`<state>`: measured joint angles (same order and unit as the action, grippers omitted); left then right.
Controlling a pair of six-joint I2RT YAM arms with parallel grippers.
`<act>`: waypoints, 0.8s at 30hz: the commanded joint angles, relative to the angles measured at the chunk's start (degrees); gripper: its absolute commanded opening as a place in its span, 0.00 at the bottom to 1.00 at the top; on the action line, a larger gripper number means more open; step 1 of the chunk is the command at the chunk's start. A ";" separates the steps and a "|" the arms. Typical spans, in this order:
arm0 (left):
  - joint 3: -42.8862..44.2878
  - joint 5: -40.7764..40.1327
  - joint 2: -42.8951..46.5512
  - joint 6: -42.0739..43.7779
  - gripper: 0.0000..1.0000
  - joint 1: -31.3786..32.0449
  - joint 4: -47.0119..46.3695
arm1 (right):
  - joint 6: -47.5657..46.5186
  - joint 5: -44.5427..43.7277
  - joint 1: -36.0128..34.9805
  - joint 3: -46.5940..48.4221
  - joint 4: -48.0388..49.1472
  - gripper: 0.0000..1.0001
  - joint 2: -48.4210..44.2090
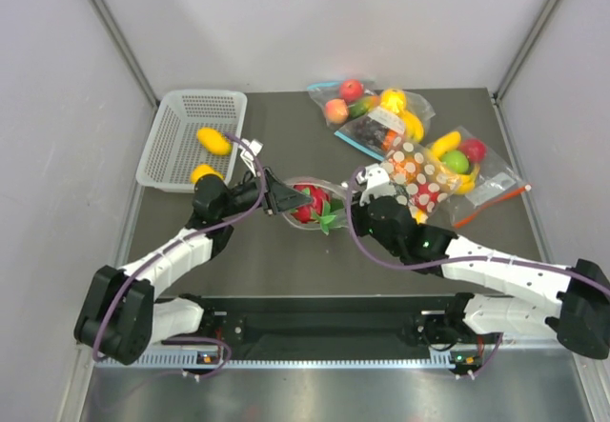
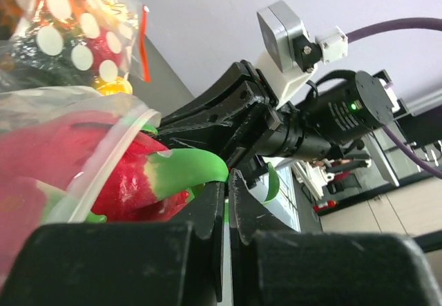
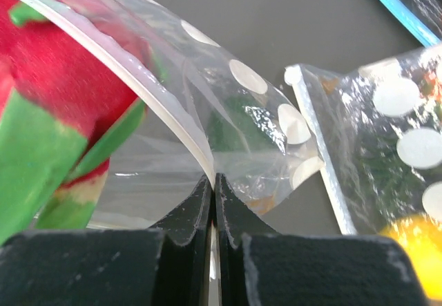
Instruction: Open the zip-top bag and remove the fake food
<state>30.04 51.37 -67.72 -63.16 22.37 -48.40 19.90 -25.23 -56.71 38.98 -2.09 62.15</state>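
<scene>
Squarely in right claw (image 3: 213,179): bag rim (image 3: 131,81).

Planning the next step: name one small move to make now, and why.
Probably tilt the dotted transparent zip-top bag mouth-down: the left gripper pinches a leaf and the right gripper the rim, its mouth gapes, and the glossy red fruit with green leaves lies inside.

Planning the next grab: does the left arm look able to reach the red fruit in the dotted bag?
Yes, it already does. The left gripper is shut on the red fruit's green leaf, while the right gripper holds the zip-top bag rim.
</scene>
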 commanded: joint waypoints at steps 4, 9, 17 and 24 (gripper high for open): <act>4.67 4.17 -2.23 -2.32 0.00 2.67 -12.06 | -3.55 6.51 1.95 0.65 7.97 0.00 -1.07; 9.41 3.73 -6.80 -4.16 0.00 6.89 -16.10 | -2.68 8.88 1.86 1.53 10.17 0.00 1.56; 13.11 4.35 -7.78 -4.36 0.00 7.16 -16.05 | -1.88 8.10 2.39 1.10 9.65 0.00 2.01; 17.15 1.38 -1.81 4.43 0.00 6.99 -1.80 | -1.53 8.09 3.09 0.04 9.47 0.00 0.96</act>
<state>42.72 55.02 -74.61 -64.10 29.36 -52.21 17.78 -17.69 -54.46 39.00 4.71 64.36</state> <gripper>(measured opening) 0.031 0.009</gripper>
